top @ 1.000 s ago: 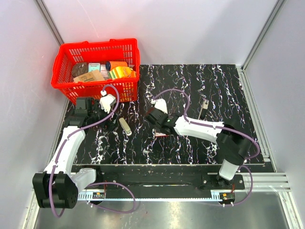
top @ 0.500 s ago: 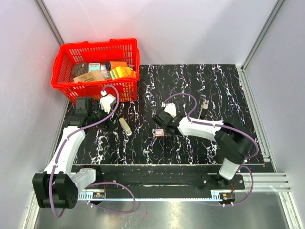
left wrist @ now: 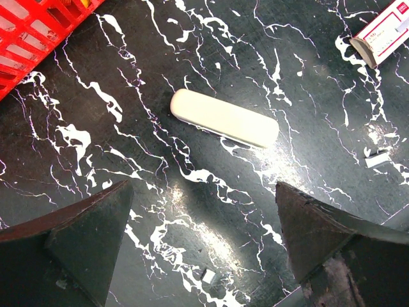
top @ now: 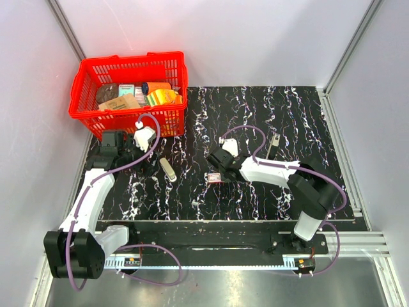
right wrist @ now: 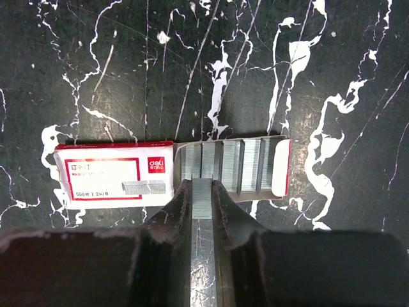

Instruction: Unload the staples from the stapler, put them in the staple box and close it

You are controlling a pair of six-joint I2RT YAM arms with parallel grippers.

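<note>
Worktop (top: 287,115) of black marble pattern with white veins covers the middle of the top external view. Near its middle lies a flat red-and-white rectangular packet (top: 215,177). The right gripper (top: 216,170) is right over the packet's far edge, and at this size its fingers are too small to read. A small slim stapler with a black body and silver metal parts (top: 273,144) lies to the right of the packet and farther from the arm bases, well apart from it and from both grippers. A smooth cream rounded oblong bar (top: 168,170) lies to the left of the packet. The left gripper (top: 146,158) is farther left again, beyond the bar. A red plastic lattice basket (top: 134,57) full of goods stands well to the packet's far left.

In the left wrist view the left gripper (left wrist: 203,188) is spread wide with nothing between its two dark fingers (left wrist: 89,236), above bare worktop (left wrist: 211,38). The cream bar (left wrist: 223,118) lies flat beyond the fingertips, touching neither. The packet (left wrist: 385,32) shows in the upper right corner and the basket (left wrist: 32,32) in the upper left.

In the right wrist view the right gripper (right wrist: 201,188) is pressed together on a narrow silvery strip of staples (right wrist: 203,217), which runs lengthwise between the fingers. The packet (right wrist: 108,173) lies crosswise just beyond the fingertips, its inner tray (right wrist: 278,166) slid out to the right and holding rows of staples side by side. The held strip's far end meets the near edge of those rows.
</note>
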